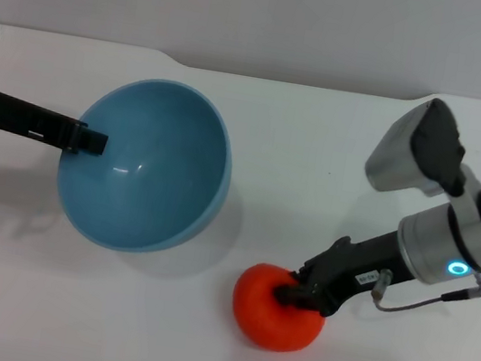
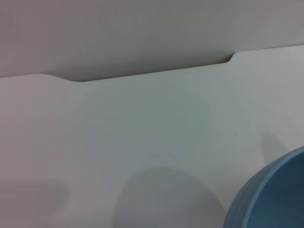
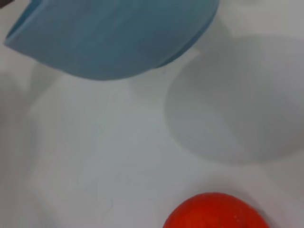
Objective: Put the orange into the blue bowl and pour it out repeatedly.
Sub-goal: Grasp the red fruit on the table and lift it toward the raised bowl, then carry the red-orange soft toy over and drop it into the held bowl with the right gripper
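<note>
While the left gripper (image 1: 91, 139) pinches the rim of the blue bowl (image 1: 147, 166), its fingers clamped over the edge with one tip inside the basin, the bowl hangs tilted with its mouth turned up and toward the robot. The right wrist view shows it lifted off the white table (image 1: 317, 156), casting a round shadow below. Nothing lies inside it.

Further right, well apart from the bowl, the orange (image 1: 275, 310) rests on the table. The right gripper (image 1: 300, 295) sits down on its top, dark fingers pressed against the skin at the side nearest the arm; whether they have truly closed on the fruit I cannot tell.

Judging by this, the step in hand is picking up the orange after a pour. Next, the right arm would need a firm hold, a lift, and a carry across to the bowl's open mouth beyond the left fingers.
</note>
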Robot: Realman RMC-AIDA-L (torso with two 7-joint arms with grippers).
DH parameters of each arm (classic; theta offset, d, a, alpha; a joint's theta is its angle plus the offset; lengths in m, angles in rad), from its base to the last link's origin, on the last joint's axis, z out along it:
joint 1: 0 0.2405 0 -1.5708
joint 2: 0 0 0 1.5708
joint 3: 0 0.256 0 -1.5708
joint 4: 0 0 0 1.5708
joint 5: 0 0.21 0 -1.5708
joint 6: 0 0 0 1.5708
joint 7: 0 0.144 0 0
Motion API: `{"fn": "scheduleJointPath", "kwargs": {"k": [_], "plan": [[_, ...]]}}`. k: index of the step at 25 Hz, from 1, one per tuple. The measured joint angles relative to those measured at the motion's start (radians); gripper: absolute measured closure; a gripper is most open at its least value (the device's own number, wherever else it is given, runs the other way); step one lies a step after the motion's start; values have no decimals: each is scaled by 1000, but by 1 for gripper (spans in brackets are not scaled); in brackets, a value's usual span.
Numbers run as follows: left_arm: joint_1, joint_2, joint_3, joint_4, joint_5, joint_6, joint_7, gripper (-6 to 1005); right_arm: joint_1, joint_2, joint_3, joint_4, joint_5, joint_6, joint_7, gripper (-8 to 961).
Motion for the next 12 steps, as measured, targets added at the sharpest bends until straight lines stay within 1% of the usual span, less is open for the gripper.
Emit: {"fn": "scheduleJointPath", "kwargs": {"k": [2,5,8,9,10,11,12], "plan": [[-1,0,5,-1,2,0,0,1000,-22,-1,36,-34,1,-23,0,789],[-7,-1,22,-11,8,-6,0,1000,-78,-2,112,-129,1,-79,0,816],[-23,-1,51,-50,10,-22,1,1000,-150,-5,207,-267,1,-164,-2,842],[-36,-1,68,-75,10,-33,2,1000,-170,-5,239,-310,1,-193,-4,851],[-48,0,84,-99,12,-39,2,1000,-203,-4,315,-402,1,-263,-5,858],[-67,1,107,-133,15,-47,3,1000,-203,-4,315,-402,1,-263,-5,865],[-90,0,129,-165,21,-49,3,1000,-214,-3,355,-443,1,-299,-5,871]]}}
